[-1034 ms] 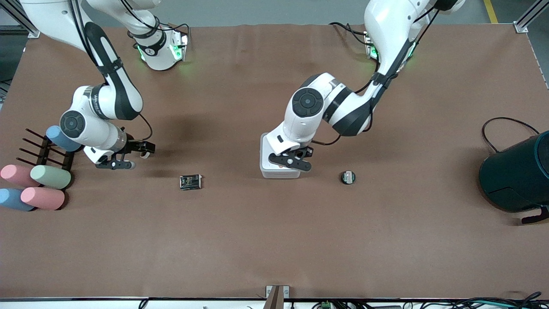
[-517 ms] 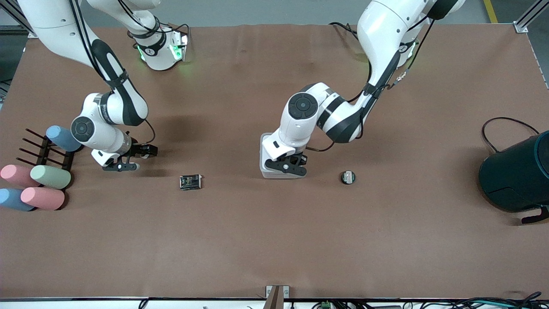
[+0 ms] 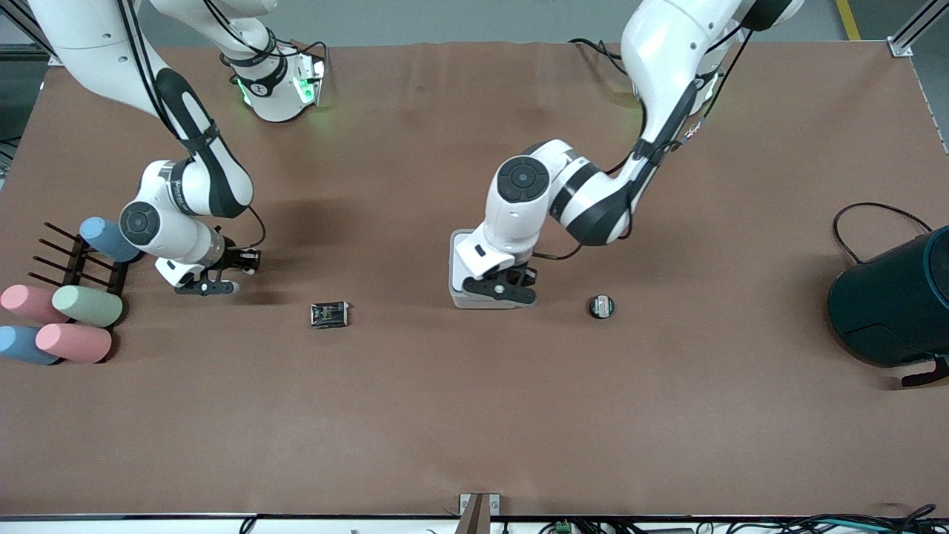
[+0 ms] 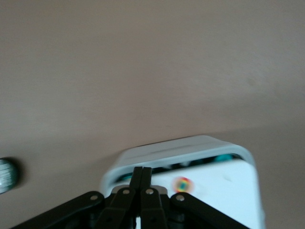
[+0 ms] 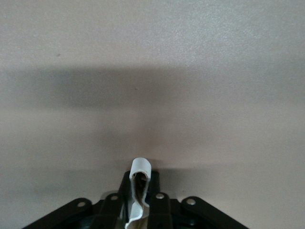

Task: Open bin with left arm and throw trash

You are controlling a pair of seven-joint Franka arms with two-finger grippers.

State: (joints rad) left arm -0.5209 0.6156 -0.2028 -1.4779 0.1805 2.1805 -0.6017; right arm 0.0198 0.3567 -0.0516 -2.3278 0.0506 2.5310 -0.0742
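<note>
The white bin (image 3: 474, 300) stands mid-table. My left gripper (image 3: 498, 291) is shut and empty, its tips pressed on the lid's edge (image 4: 142, 171) beside the orange button (image 4: 183, 183). A dark gap shows between the lid (image 4: 224, 191) and the bin's rim (image 4: 171, 148). My right gripper (image 3: 215, 286) hangs low over the table near the pastel cylinders, closing on the white paper loop (image 5: 140, 168). The black foil wrapper (image 3: 328, 314) lies between the right gripper and the bin. The dark disc (image 3: 601, 306) lies beside the bin toward the left arm's end and also shows in the left wrist view (image 4: 5, 175).
Pastel cylinders (image 3: 74, 326) and a black rack (image 3: 81, 263) sit at the right arm's end. A big dark teal cylinder (image 3: 890, 304) with a black cable (image 3: 852, 219) lies at the left arm's end. Bare brown table fills the part nearest the front camera.
My left gripper has stayed over the bin and shifted slightly toward the front camera. My right gripper has come down and is closing on the paper loop.
</note>
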